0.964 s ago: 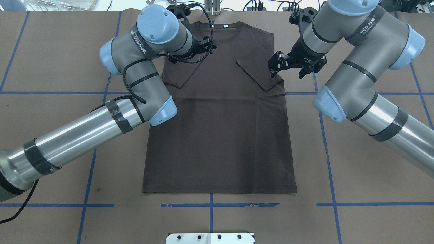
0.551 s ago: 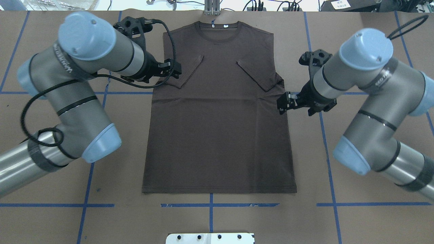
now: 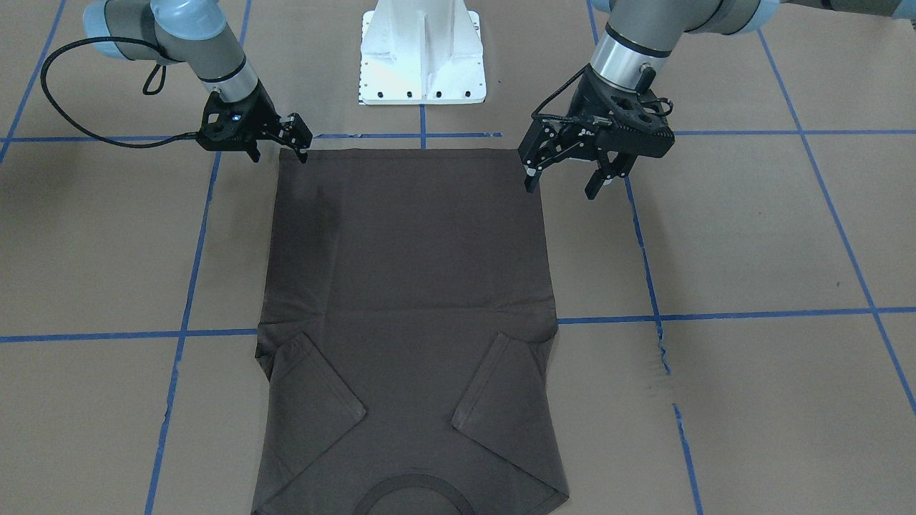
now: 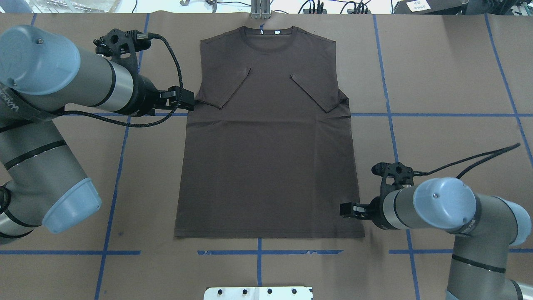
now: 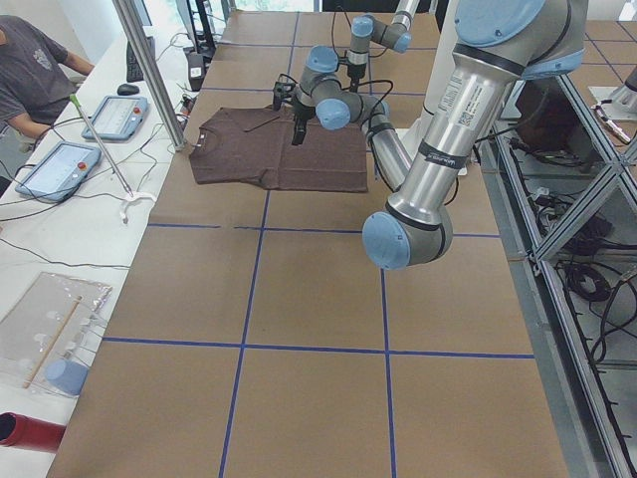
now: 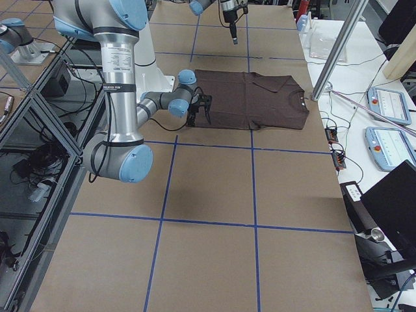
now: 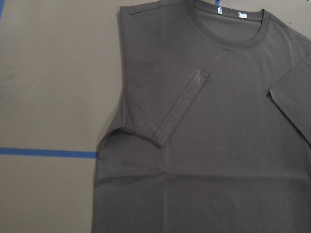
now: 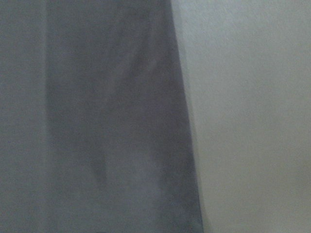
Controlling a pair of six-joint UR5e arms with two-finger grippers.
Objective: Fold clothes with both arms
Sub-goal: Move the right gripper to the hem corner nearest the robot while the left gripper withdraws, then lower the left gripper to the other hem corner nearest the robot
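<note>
Exterior front-facing: left tool point(image 3: 562, 184) spread wide; right tool point(image 3: 278, 150) parted at T-shirt point(image 3: 408, 286) hem corner. Left wrist-mounted adds white collar label point(image 7: 241, 15).

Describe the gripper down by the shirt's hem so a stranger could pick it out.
On the brown table lies a dark T-shirt, hem toward the robot. At the hem's corner on the robot's right is the right gripper, black, low by the cloth's edge; the left gripper hangs high above the table.
</note>
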